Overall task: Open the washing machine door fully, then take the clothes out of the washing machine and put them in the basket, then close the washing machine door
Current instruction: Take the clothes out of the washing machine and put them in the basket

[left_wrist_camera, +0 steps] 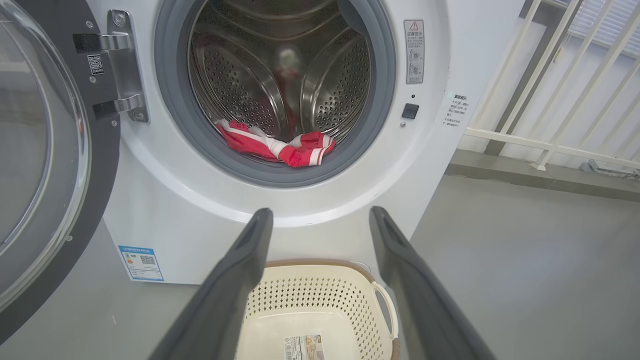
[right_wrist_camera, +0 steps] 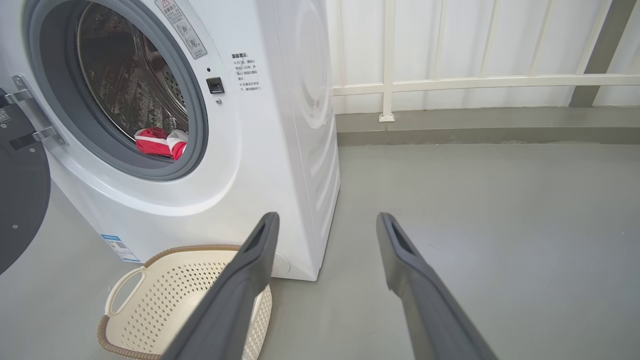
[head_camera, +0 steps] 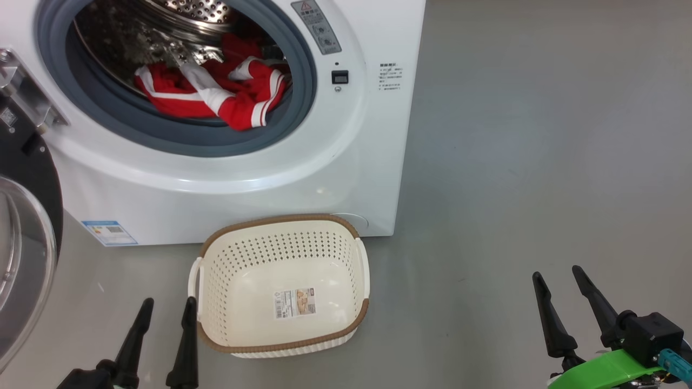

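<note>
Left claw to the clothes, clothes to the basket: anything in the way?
Nothing visible. The washing machine door stands swung aside at left, the clothes lie at the drum's front edge, and the basket sits on the floor below the opening. The left claw is open.

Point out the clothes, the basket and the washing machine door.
the clothes (head_camera: pixel 178 102): head view, red fabric
the basket (head_camera: pixel 281 219): head view, rear brown rim
the washing machine door (left_wrist_camera: pixel 30 150): left wrist view, glass window

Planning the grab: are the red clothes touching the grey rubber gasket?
Touching: in the head view a striped cuff of the red clothes lies over the lower lip of the grey rubber gasket.
</note>
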Robot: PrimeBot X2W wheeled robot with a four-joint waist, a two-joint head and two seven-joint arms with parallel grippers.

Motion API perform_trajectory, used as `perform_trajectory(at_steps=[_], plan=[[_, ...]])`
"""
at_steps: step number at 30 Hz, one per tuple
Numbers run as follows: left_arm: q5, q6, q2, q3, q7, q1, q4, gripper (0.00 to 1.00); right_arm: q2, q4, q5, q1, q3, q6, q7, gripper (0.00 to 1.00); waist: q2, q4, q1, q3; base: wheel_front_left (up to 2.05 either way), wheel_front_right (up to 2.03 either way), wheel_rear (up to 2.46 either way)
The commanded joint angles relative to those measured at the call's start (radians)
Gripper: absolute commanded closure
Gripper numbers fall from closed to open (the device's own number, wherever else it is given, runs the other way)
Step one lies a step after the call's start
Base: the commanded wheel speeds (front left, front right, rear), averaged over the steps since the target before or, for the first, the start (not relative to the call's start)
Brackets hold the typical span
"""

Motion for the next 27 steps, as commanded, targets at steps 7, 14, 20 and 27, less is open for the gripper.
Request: perform_trajectory(at_steps=[7,14,20,27], plan=[[-0.013,-0.005,0.020,0.032,-0.005,-0.021,-0.032,0.00,-0.007,-0.020,0.005,-0.019,0.025,0.006,-0.009,0.00,0.0000,-0.003,0.0000,0.004,0.88,-1.11,0.23],[-0.016,-0.005,0.023,0.031,-0.005,-0.028,-0.030,0.00,-0.003,-0.022,0.005,-0.022,0.029,0.006,-0.009,0.00,0.0000,-0.003,0.0000,0.010,0.92,-1.15,0.22],[-0.023,-0.005,0.027,0.025,-0.005,-0.033,-0.032,0.00,-0.004,-0.022,0.007,-0.024,0.029,0.006,-0.009,0.00,0.0000,0.000,0.0000,0.012,0.76,-0.80,0.04],[-0.022,-0.005,0.028,0.029,-0.005,-0.031,-0.030,0.00,-0.003,-0.021,0.007,-0.023,0.033,0.006,-0.009,0.00,0.0000,0.004,0.0000,0.010,0.09,-0.09,0.00]])
